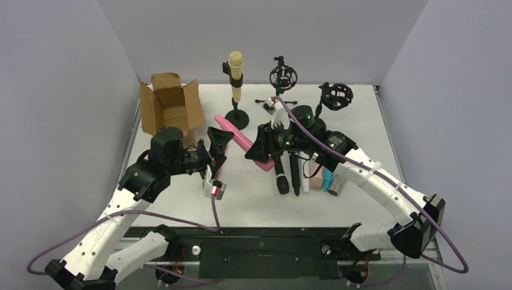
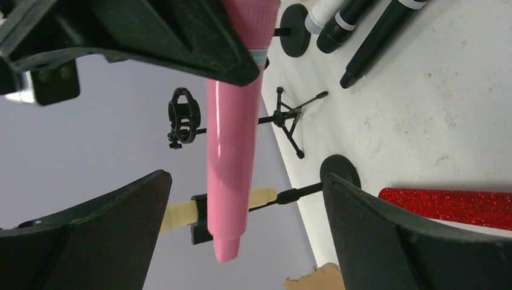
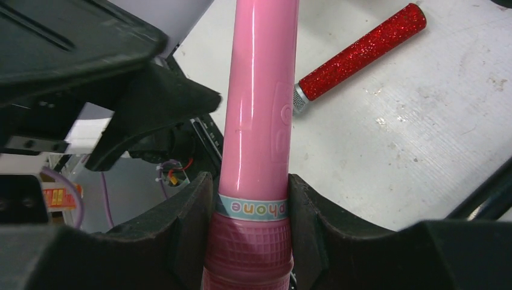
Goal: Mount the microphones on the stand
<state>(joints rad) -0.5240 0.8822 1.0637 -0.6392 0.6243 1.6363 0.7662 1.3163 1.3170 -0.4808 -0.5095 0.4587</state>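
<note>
On the white table, in front of the arm bases, the two grippers are close together. The right gripper is clenched on a smooth pink plastic microphone. Its fingers press at both sides of the printed ring, just below the ribbed head. The microphone is held above the table, and its handle points toward the left gripper. This one is released: its two black fingers stand wide apart, one at each side of the handle's tail, and do not touch it. Below them a red glitter microphone lies flat on the table. Just right of the right gripper, two black microphones lie side by side, with a white one and a teal one near them. Farther back, a cream-yellow microphone sits upright in a black stand with a round base. Right of it are two black stands with ring-shaped holders. At the far left is an open brown cardboard box.
</note>
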